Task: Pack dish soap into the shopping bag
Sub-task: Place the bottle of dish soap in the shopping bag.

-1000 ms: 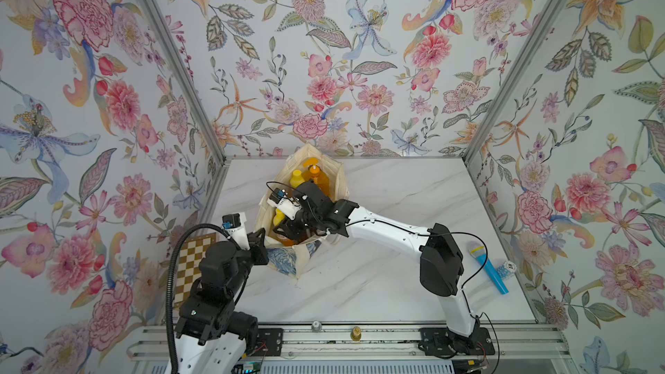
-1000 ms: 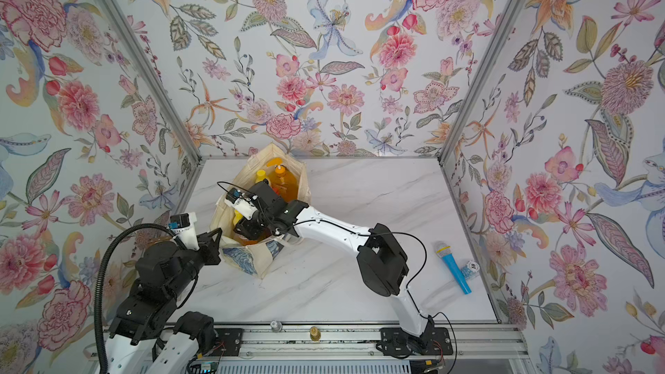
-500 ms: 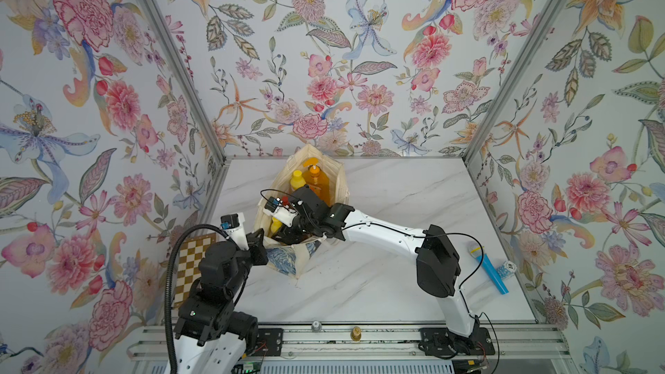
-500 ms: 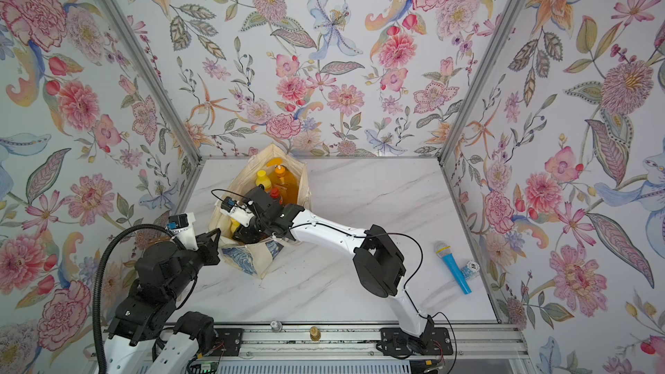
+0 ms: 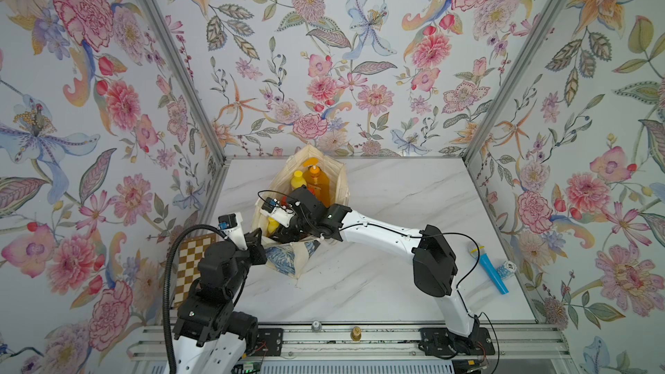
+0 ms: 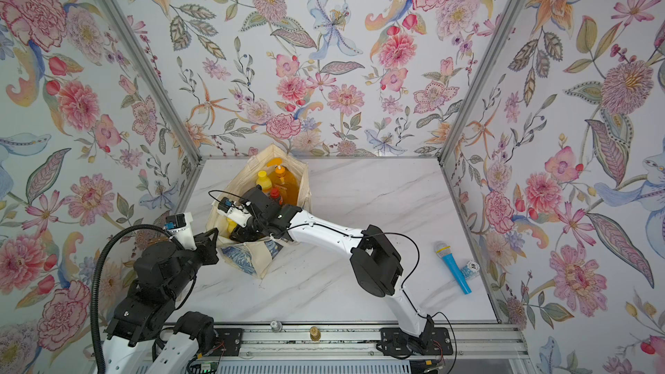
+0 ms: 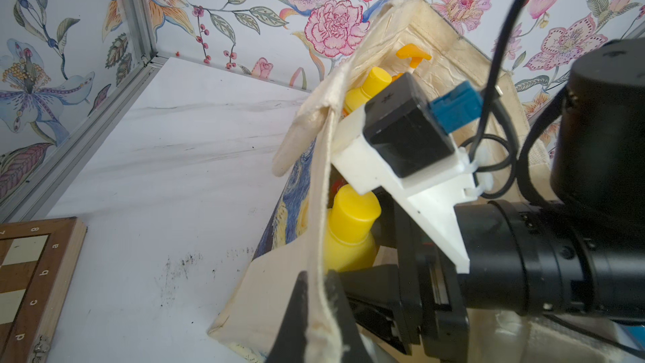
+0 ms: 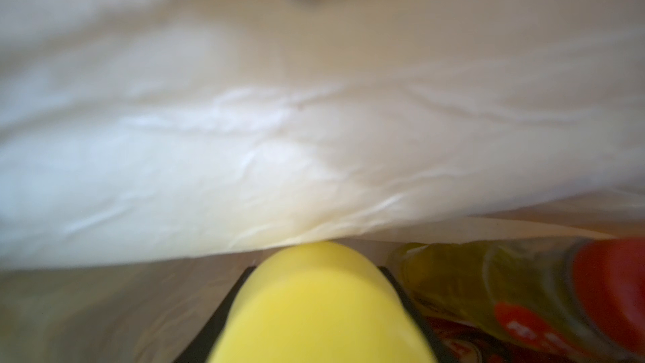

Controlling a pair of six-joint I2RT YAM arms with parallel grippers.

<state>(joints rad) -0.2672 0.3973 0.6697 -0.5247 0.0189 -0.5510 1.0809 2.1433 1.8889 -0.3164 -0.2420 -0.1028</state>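
Two yellow-capped bottles (image 5: pixel 298 177) and one pump bottle (image 5: pixel 316 184) occupy one bag (image 5: pixel 340 179).

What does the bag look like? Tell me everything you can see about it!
The shopping bag is cream cloth with a swirly blue painting on its side. It stands open on the marble table. The left gripper pinches its rim; the right gripper holds a yellow-capped bottle inside it, beside other soap bottles.

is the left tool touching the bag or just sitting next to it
Touching. The left wrist view shows the left tool with its two black fingers closed on the cream rim of the bag, the cloth pinched between them.
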